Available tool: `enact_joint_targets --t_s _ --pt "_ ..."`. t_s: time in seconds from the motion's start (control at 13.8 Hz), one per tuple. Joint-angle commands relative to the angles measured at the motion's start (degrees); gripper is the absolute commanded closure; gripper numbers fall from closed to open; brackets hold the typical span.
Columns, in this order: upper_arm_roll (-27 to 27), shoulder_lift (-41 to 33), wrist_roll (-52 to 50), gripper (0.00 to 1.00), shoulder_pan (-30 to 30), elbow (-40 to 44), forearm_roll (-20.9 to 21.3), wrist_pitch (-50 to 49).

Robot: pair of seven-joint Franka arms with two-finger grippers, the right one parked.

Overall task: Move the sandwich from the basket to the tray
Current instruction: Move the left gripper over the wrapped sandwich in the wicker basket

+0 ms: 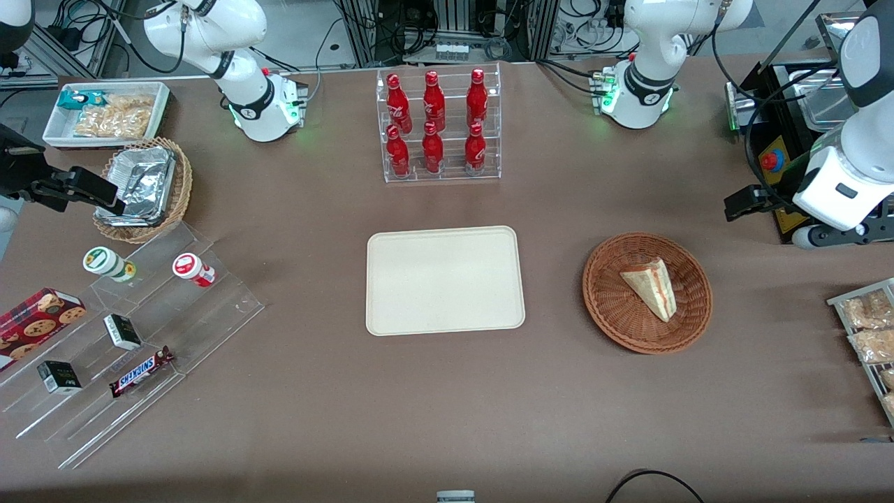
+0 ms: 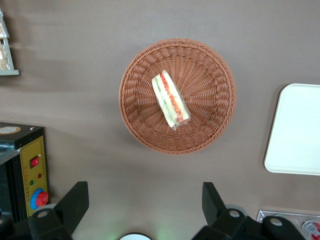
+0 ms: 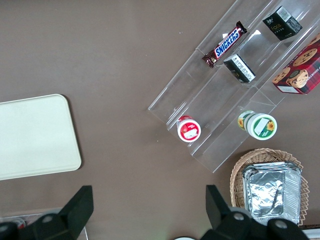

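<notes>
The sandwich (image 1: 653, 286) is a pale bread wedge lying in the round reddish-brown basket (image 1: 614, 318). Its red and green filling shows in the left wrist view (image 2: 170, 100), where the basket (image 2: 212, 85) surrounds it. The cream tray (image 1: 445, 279) lies flat and bare at the table's middle, beside the basket; it also shows in the left wrist view (image 2: 295, 130). My left gripper (image 1: 746, 202) hangs high over the table, farther from the front camera than the basket and toward the working arm's end. It is open and empty (image 2: 144, 192), well apart from the sandwich.
A black control box with a red button (image 1: 772, 161) stands close beside the gripper. A wire rack of snack packets (image 1: 866, 328) sits at the working arm's table edge. A clear rack of red bottles (image 1: 440, 126) stands farther back than the tray. A stepped acrylic shelf (image 1: 126, 328) lies toward the parked arm's end.
</notes>
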Motion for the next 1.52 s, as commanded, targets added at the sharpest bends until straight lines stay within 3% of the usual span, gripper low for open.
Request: enact_joint_targets --t_s 0.0,0.22,0.44,0.8,1.02,1.45 --pt "0.11 0.62 0.54 0.00 -0.52 0.27 0.04 1.06" --pt "0.11 2.03 0.72 0.00 -0.43 -2.45 0.04 0.80" --pt "0.11 2.03 0.72 0.00 -0.61 -10.34 0.13 6.76" --pt "0.11 2.12 0.72 0.00 -1.31 -26.43 0.31 28.27" --pt "0.11 2.82 -0.94 0.00 -1.40 -31.27 0.04 36.12" --pt "0.11 5.54 -24.64 0.00 -3.59 -34.19 0.04 46.05"
